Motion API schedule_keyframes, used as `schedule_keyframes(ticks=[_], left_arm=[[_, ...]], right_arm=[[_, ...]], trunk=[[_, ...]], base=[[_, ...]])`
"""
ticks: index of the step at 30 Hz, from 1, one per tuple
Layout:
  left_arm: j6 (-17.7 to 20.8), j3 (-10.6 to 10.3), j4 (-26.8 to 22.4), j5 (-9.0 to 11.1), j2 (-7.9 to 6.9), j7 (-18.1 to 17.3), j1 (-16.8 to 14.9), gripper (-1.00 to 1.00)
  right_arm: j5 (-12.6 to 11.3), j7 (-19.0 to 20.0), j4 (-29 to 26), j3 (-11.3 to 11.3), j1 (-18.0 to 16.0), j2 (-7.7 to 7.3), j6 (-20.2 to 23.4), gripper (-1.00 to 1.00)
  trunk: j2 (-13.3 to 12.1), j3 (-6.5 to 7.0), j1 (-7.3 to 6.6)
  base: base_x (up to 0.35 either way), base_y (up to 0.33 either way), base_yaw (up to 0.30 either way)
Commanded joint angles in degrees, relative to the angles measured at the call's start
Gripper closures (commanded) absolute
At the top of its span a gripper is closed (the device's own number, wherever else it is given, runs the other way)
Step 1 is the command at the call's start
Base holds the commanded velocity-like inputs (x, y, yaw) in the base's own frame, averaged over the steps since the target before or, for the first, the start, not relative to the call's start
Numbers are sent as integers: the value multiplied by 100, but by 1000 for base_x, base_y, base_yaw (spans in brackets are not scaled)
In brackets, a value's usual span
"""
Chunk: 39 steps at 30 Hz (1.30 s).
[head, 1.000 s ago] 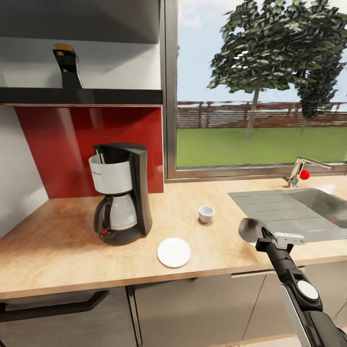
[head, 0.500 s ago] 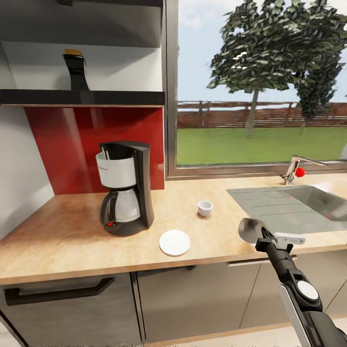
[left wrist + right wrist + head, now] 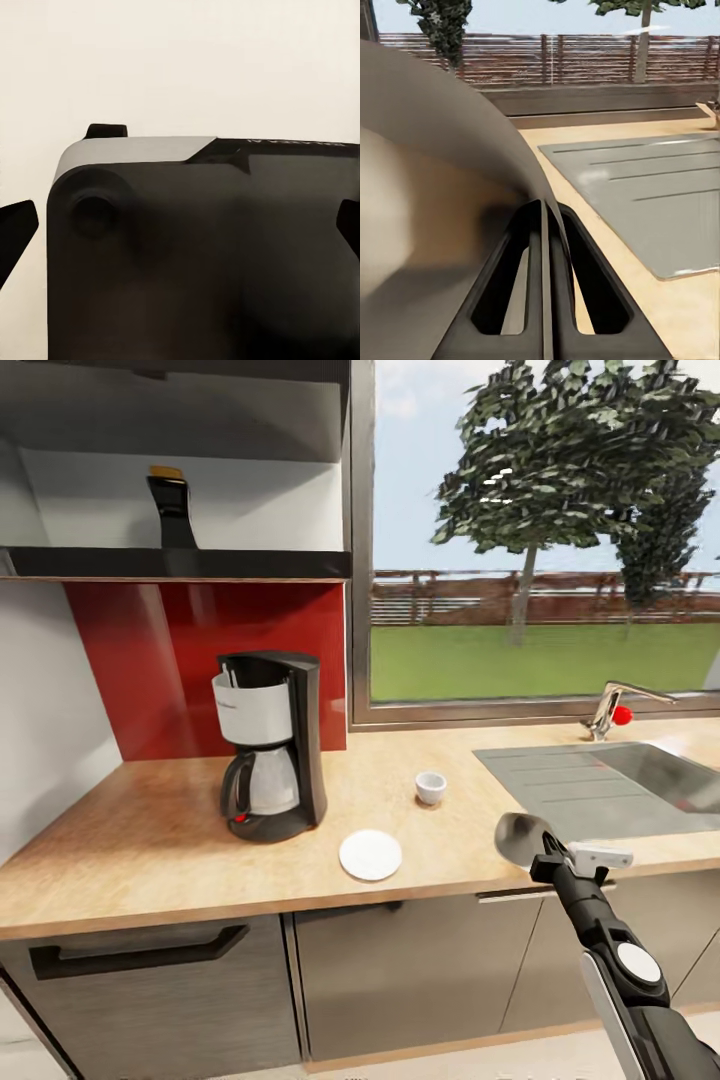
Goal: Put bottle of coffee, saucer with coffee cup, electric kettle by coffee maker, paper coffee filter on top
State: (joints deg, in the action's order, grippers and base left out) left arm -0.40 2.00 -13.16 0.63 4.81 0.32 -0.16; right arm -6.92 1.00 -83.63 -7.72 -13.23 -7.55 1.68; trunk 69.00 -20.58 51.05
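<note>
**Q:** What is the right gripper (image 3: pixel 545 847) doing?

**A:** It is raised in front of the countertop (image 3: pixel 150 850), its fingers pressed together on a thin grey curved sheet, apparently the paper coffee filter (image 3: pixel 520 835). In the right wrist view the two fingers (image 3: pixel 521 277) meet on the sheet's edge.

**Q:** What lies around it?

**A:** Just beyond and to its right is the steel sink (image 3: pixel 610 785), with a tap (image 3: pixel 615 707) at the far edge. To its left, near the counter's front edge, a white saucer (image 3: pixel 370 855) lies flat. The small white coffee cup (image 3: pixel 430 787) stands apart from the saucer, farther back. Farther left stands the black coffee maker (image 3: pixel 270 758) with its glass jug. High on the shelf (image 3: pixel 180 563) above is the dark bottle of coffee (image 3: pixel 172 507).

**Q:** And the left gripper?

**A:** The left wrist view shows a dark housing; I cannot tell how its jaws stand.
</note>
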Motion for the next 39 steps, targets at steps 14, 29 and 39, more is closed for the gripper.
schedule_keyframes(ticks=[14,29,39], left_arm=[[-4,19,-2,7,3,3,-2,-100],[-4,21,-2,7,-9,3,-2,-100],[-4,21,-2,7,-32,3,-2,-100]], right_arm=[[-76,15,-41,-2,4,-1,23,100],[-79,14,-49,-2,5,-1,16,100],[-79,14,-49,-2,5,-1,16,100]], trunk=[[4,-6,-1],[4,-6,-1],[4,-6,-1]], base=[[-102,120,-27],[-38,195,-95],[-2,308,0]])
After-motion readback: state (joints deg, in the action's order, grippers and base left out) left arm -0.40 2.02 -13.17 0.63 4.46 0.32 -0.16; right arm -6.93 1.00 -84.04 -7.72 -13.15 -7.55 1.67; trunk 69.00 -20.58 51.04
